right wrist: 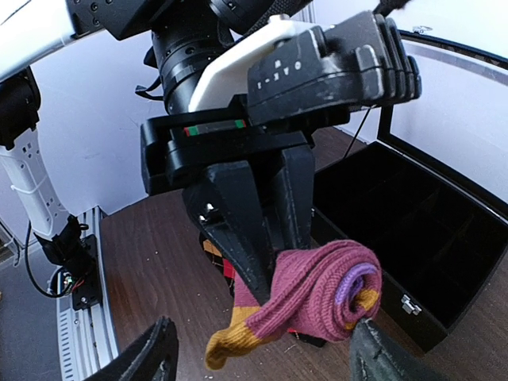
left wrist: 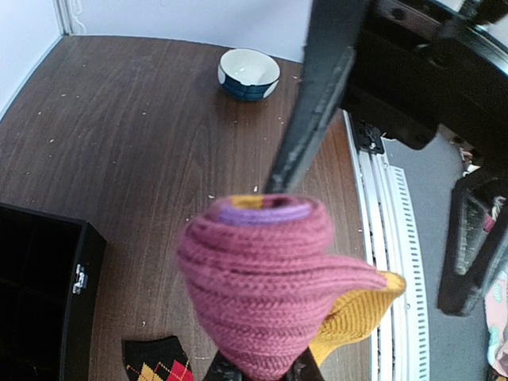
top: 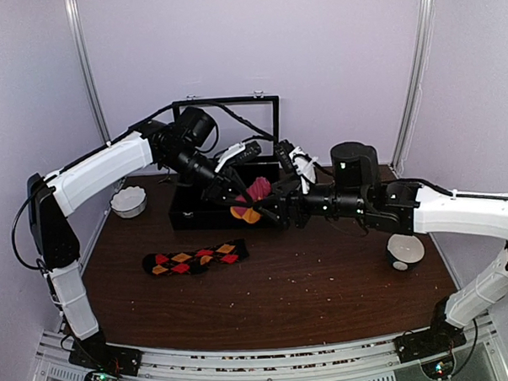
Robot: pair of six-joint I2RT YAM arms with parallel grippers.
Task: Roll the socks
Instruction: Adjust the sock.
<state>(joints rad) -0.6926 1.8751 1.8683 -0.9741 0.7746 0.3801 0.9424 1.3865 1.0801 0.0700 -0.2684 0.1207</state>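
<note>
Left tool [right wrist: 270,274] pinches the rolled pink sock [right wrist: 317,290] aloft near the box [right wrist: 429,321] edge; right tool [right wrist: 262,327] straddles it, open.

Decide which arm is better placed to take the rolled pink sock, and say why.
Right, probably: the right pincer is open, flanking the rolled pink sock; the left pincer is shut on it.

You get bare table [top: 309,302] lower centre; black case [top: 192,214] blocks upper centre, argyle sock [top: 195,259] centre-left, left bowl [top: 129,201] and right bowl [top: 405,251] flanking.
</note>
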